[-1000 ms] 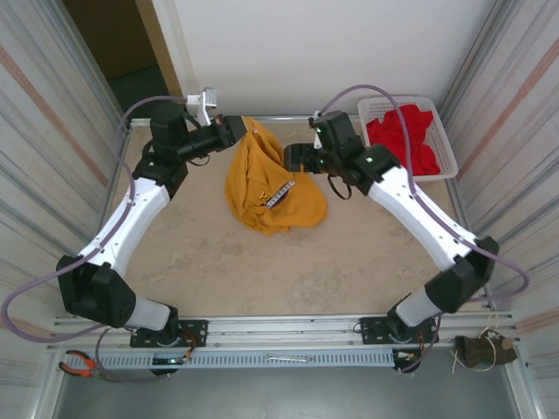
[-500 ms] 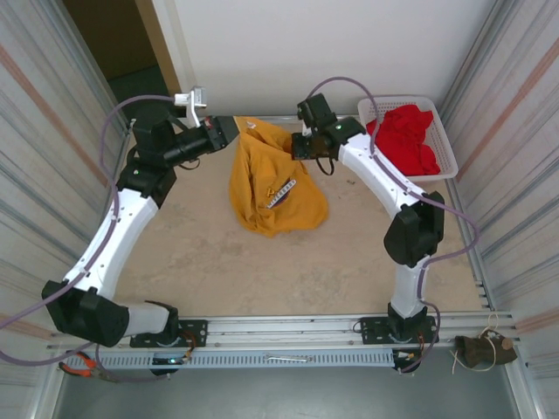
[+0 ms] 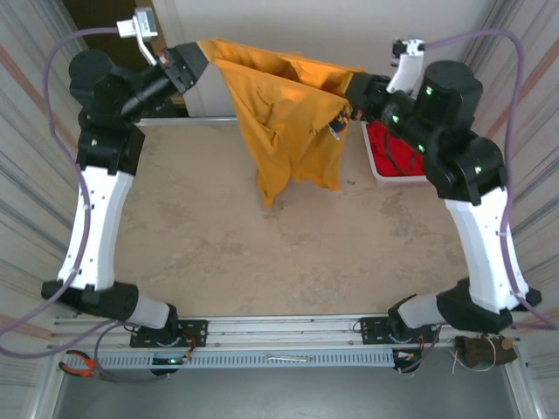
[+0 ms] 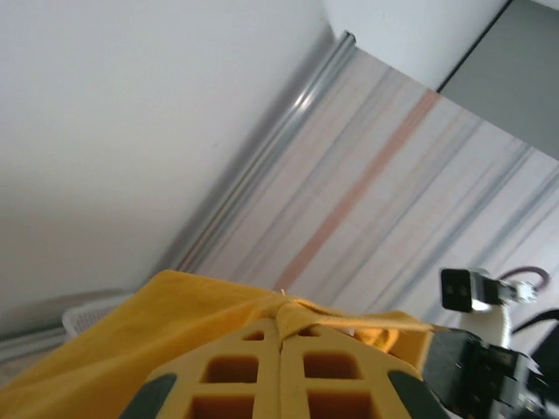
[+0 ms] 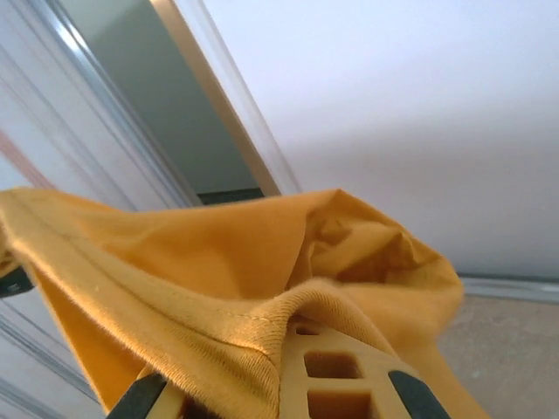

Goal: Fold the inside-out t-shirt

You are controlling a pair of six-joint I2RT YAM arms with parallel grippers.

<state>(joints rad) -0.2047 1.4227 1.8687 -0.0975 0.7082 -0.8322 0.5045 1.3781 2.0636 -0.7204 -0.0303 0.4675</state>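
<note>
The inside-out t-shirt [image 3: 288,122], mustard yellow, hangs in the air, stretched between both raised grippers. Its lower end dangles just above the far part of the table [image 3: 262,262]. My left gripper [image 3: 203,54] is shut on one top corner. In the left wrist view a fold of the t-shirt [image 4: 175,323] is pinched between the closed yellow fingers [image 4: 332,367] of the left gripper [image 4: 281,325]. My right gripper [image 3: 352,90] is shut on the other top corner. In the right wrist view the t-shirt's hem [image 5: 218,253] drapes over the right gripper [image 5: 293,327] and hides most of one finger.
A white basket [image 3: 384,181] with red garments [image 3: 397,153] sits at the far right, partly under my right arm. Corrugated walls close in both sides. Pliers [image 3: 83,367] lie below the rail at the near left.
My right gripper has shut on the t-shirt's edge. Both arms have risen, lifting the t-shirt off the table and spreading it between them.
</note>
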